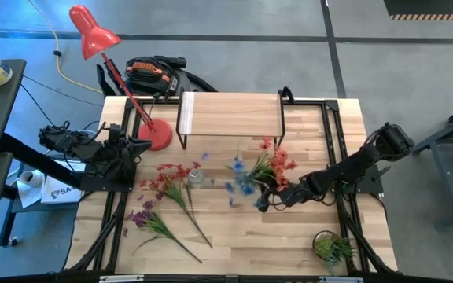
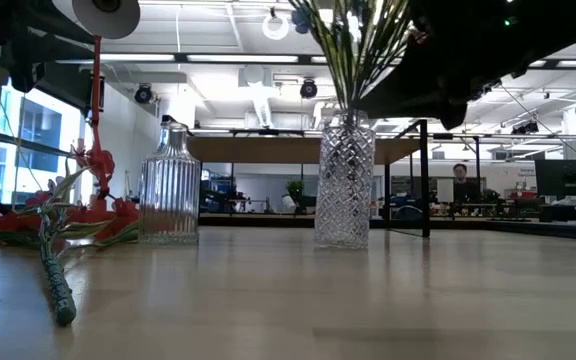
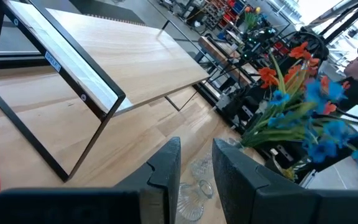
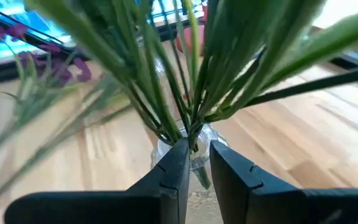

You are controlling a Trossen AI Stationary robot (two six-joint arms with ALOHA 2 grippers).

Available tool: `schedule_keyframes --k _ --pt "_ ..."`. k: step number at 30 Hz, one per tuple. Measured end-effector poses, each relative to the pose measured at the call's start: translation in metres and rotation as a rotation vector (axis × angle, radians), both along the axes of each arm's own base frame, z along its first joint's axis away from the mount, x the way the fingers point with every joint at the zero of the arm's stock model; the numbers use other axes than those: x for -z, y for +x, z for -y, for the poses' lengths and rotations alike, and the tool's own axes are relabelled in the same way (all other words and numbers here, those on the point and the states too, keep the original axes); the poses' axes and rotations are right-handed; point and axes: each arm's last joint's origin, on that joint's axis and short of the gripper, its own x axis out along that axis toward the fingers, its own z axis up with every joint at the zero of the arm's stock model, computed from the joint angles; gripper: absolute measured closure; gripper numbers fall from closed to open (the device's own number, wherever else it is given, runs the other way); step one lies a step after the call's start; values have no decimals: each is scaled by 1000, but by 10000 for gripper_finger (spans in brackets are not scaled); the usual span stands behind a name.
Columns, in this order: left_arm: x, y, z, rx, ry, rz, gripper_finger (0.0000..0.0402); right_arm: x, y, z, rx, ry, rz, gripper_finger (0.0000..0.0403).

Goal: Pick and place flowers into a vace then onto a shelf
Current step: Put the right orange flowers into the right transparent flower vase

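A bunch of flowers [image 1: 254,169] with blue and orange blossoms stands with its stems in a diamond-cut glass vase [image 2: 345,185] at mid table. My right gripper [image 4: 197,158] is at the vase's mouth, shut on the stems. An empty ribbed glass vase [image 2: 168,190] stands to its left. Loose red flowers [image 1: 171,177] and purple flowers [image 1: 144,218] lie flat on the table. The shelf [image 1: 230,114] stands at the far middle. My left gripper [image 3: 196,162] waits at the table's left, narrowly open, holding nothing. My right gripper pinches the bunch's green stems [image 4: 194,134] between its two fingers, just above the vase's mouth. The fingers come from the table's right, slanting slightly down, and lie across the stems. The stems stand upright in the vase, which rests on the table.
A red desk lamp [image 1: 154,134] stands at the far left beside the shelf. A small leafy green plant [image 1: 334,248] sits at the near right corner. Black frame rails [image 1: 333,134] run along the table's right side. Bare wood lies in front of the vases.
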Motion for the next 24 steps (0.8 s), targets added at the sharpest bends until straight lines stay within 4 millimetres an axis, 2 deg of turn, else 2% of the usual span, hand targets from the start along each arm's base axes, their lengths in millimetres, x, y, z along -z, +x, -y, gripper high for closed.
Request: schedule_keyframes --k 7,12,16,20,24 --pt "-1 1 1 24 -14 14 275 -5 -5 7 30 -23 -24 357" --pt "-4 12 7 61 11 -14 275 -6 -3 12 47 -20 -19 353" --pt "-3 34 19 119 45 -106 275 -7 -1 16 50 -5 -3 353" --pt "6 64 35 171 126 -242 275 -9 1 16 21 24 15 356" --pt "14 99 50 185 217 -297 275 -11 2 16 27 24 41 354"
